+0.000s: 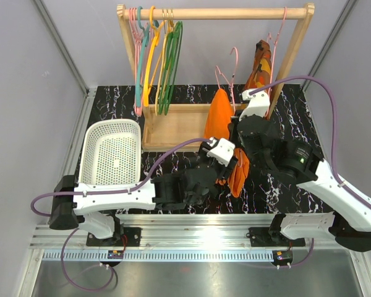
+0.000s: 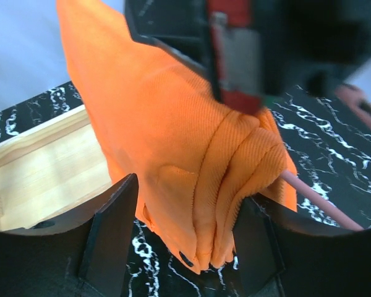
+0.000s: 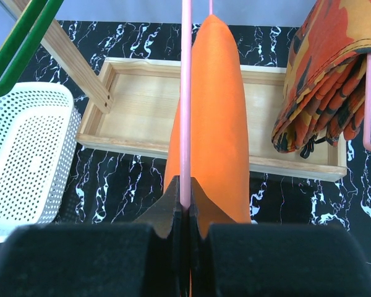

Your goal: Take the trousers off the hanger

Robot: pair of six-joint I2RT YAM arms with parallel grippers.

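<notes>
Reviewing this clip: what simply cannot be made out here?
- Left wrist: whether the left gripper pinches the trousers; bunched cloth hides the contact.
- Right wrist: hook of the hanger, cut off by the top edge above the right gripper.
- Top external: the hanger's bottom bar, hidden under the trousers.

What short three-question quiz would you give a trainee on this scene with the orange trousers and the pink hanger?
1. True or false: the right gripper is shut on the thin pink wire hanger.
2. The plain orange cloth trousers are: A in a white basket; B draped on that hanger; C flat on the table.
3. What colour is the second hanger carrying the folded patterned garment?
Key: 1 true; 2 B; 3 pink.
</notes>
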